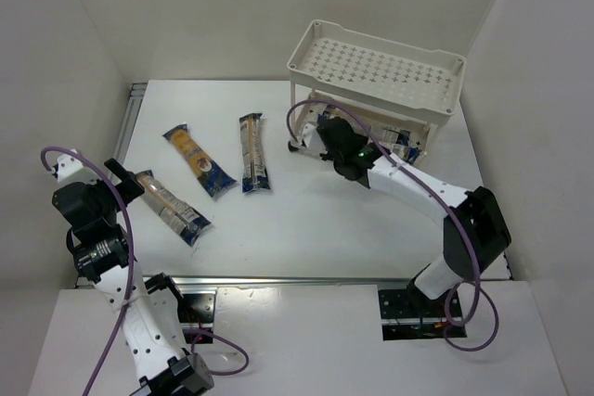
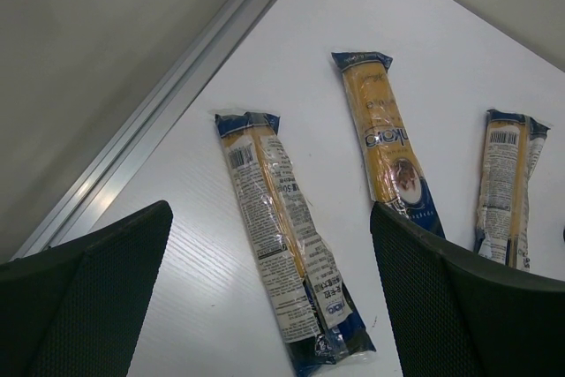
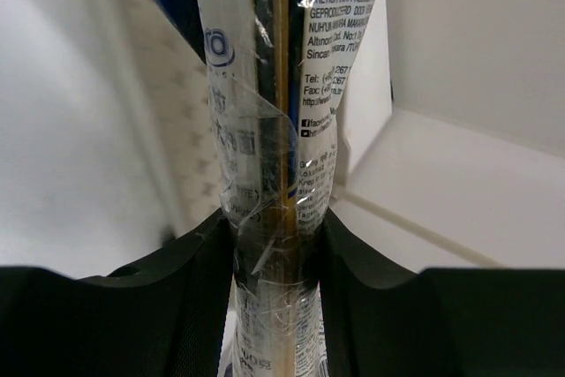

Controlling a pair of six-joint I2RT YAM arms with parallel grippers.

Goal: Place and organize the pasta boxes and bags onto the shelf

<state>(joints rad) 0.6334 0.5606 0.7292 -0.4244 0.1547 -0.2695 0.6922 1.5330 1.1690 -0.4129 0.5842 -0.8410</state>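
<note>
The right gripper (image 3: 274,249) is clamped narrow on a clear pasta packet (image 3: 265,86), whose film creases where the 2 dark fingers (image 3: 190,289) squeeze it, with a thin yellow line of pasta and a dark blue end above them. In the top view this arm stretches to the lower tier of the cream-white rack (image 1: 376,67), which stands at the far right corner of the white table (image 1: 325,220); its perforated upper tray is bare, and a blue-ended packet (image 1: 401,143) shows on the lower tray just beside the gripper. The left gripper (image 1: 124,177) hangs wide open above the table's left edge, gripping nothing. Below it, the left wrist view shows 3 packets lying flat and apart: the nearest packet (image 2: 278,236) between the 2 fingertips, label text up, the middle packet (image 2: 388,143) farther on, and the barcode packet (image 2: 505,187) toward the table's centre.
</note>
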